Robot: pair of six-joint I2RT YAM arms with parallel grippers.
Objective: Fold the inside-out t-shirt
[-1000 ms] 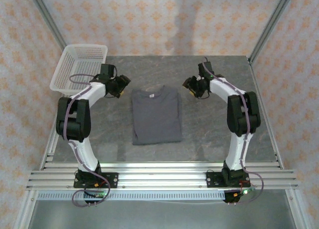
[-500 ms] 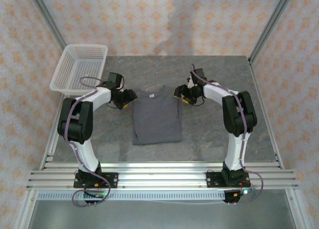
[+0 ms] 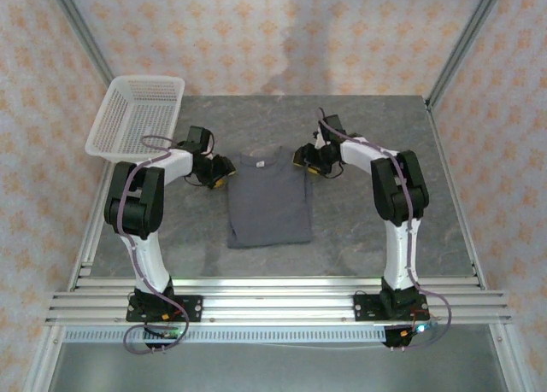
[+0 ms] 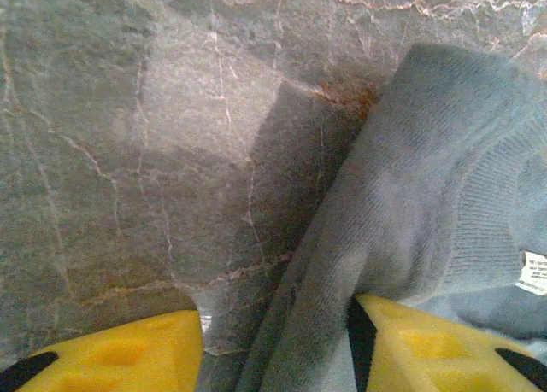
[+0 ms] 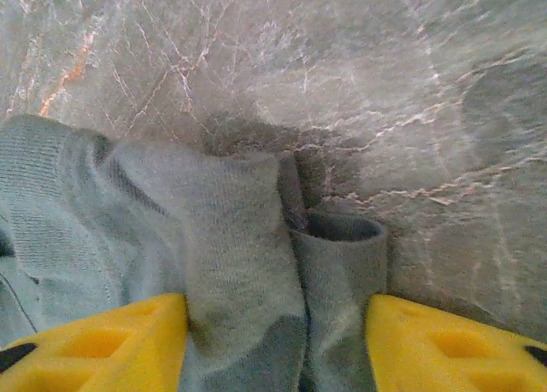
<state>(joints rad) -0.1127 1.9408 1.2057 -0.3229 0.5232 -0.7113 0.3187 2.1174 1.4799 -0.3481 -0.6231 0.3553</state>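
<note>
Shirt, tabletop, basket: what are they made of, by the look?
T-shirt: soft knit cloth, matte slate grey; ribbed collar and fuzzy weave show. Tabletop: grey stone or stone-look laminate, pale veins, slight sheen. Basket: white plastic mesh, probably; thin rigid grid.

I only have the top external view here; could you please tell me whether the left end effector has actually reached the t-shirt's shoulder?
Observer: Yes. In the left wrist view the left end effector straddles the edge of the t-shirt, with one yellow finger against the cloth and the other over bare table.
Operator: Thank you. Is the cloth pinched?
Observer: Not yet. The jaws stand apart, and some table shows beside the cloth edge.
Operator: And the right side, please?
Observer: The right end effector is open around a bunched sleeve, whose cuff opening faces the wrist camera.
</note>
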